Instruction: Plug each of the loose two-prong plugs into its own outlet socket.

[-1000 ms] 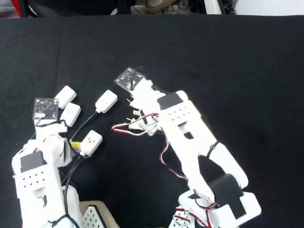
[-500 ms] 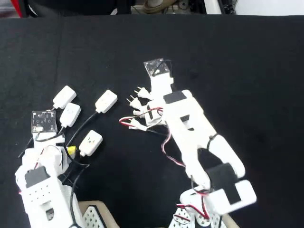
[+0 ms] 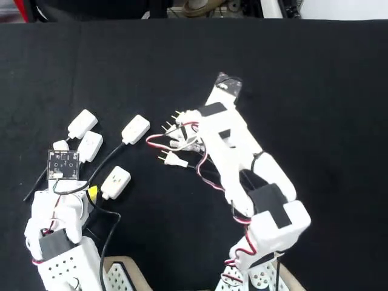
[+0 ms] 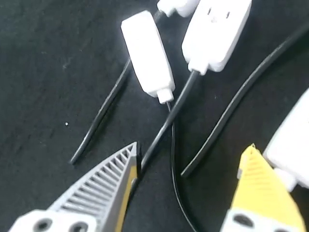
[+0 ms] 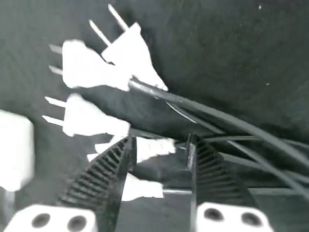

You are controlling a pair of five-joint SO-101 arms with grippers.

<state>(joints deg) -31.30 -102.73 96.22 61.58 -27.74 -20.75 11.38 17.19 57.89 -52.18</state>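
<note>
Several white two-prong plugs (image 3: pixel 172 159) lie in a cluster near the middle of the black cloth-covered tabletop (image 3: pixel 315 91); part of the cluster is hidden in the high view beneath the white right arm (image 3: pixel 233 145), which is stretched from the near edge toward the middle, so the plugs cannot be counted with certainty there; prongs are seen poking out beside the arm's red and white wires (image 3: pixel 159 140). In the right wrist view the right claw (image 5: pixel 159 142) is held just above the plugs with its black ribbed jaws partly open; a blurred white plug body is seen through the gap, and whether it is touched cannot be told; thick black cords (image 5: pixel 217 116) are run across the cloth just behind the jaws.

Five white rectangular outlet sockets (image 3: pixel 134 129) are spread toward the left edge of the tabletop, well apart from the plugs; one of them is half covered by the dark camera board (image 3: pixel 63 165) on the left arm, which is placed at the near left corner. The left claw (image 4: pixel 193 147) is set wide open over the cloth with nothing held; its grey ribbed finger (image 4: pixel 108 183) and yellow finger (image 4: pixel 258 183) are parted, and socket cords are laid between them; three sockets are cut off at that view's edges.
</note>
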